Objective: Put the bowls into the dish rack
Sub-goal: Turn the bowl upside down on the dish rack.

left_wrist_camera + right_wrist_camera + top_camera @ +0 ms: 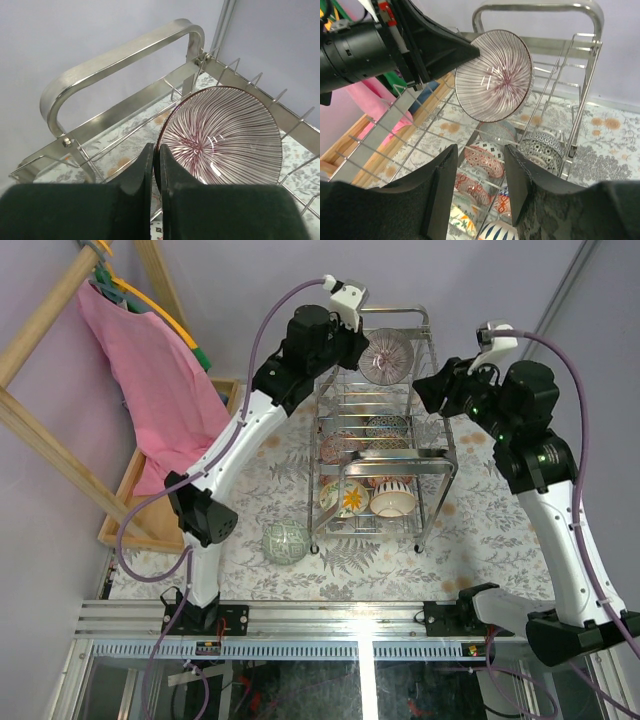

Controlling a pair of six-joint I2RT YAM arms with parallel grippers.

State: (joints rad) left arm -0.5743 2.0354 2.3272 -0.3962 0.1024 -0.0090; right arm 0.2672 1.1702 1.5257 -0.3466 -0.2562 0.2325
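No writing, brand, number or sign can be read in any view; the striped bowl (pixel 220 135) bears only thin purple lines, no lettering; the dish rack (pixel 125 55) shows bare chrome; a small red tag (pixel 386 12) on the left arm (pixel 355 50) is too blurred to make out.

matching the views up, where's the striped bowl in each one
top external: striped bowl upper centre, over the far end of the rack.
left wrist: right of centre, rim pinched in the left pincer.
right wrist: upper centre, tilted on edge.
shared landmark: the rack's chrome handle, just beyond the bowl.
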